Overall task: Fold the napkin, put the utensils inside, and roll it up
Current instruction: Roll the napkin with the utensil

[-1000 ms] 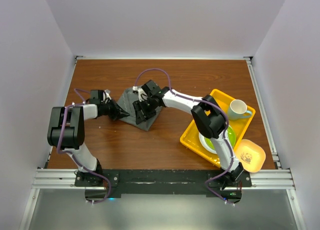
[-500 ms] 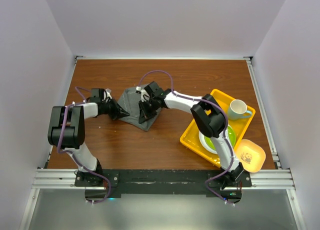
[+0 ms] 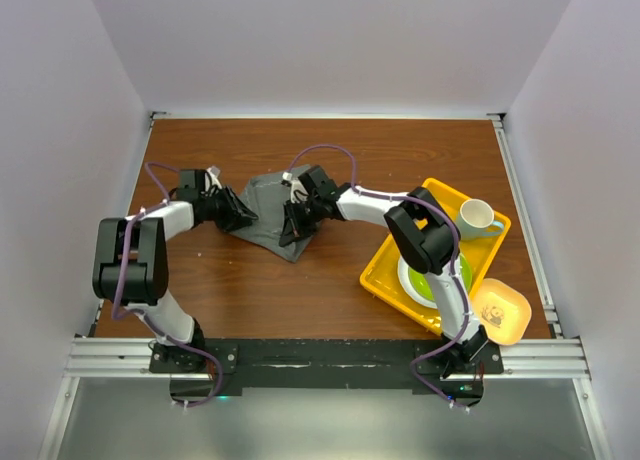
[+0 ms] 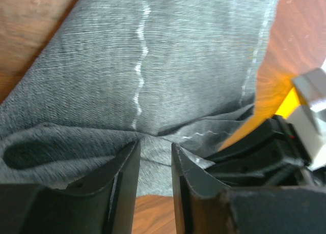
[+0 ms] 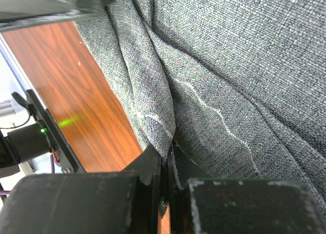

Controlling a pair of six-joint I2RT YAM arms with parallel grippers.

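The dark grey napkin (image 3: 266, 198) lies crumpled on the wooden table left of centre, its pale stitched line showing in the left wrist view (image 4: 178, 66) and the right wrist view (image 5: 244, 66). My left gripper (image 3: 247, 218) sits at the napkin's left edge. Its jaws stand open, with cloth just past the fingertips (image 4: 155, 148). From the right side, my right gripper (image 3: 289, 228) is shut on a raised fold of the napkin (image 5: 168, 151). The utensils are out of view.
A yellow tray (image 3: 383, 268) at the right holds a green plate (image 3: 459, 277) and a pale mug (image 3: 478, 218). A small yellow dish (image 3: 503, 311) sits by the tray's near corner. The right arm reaches across from above the tray.
My left gripper has opened and let go of the napkin. My right gripper has shut on a fold. The napkin has hardly moved.
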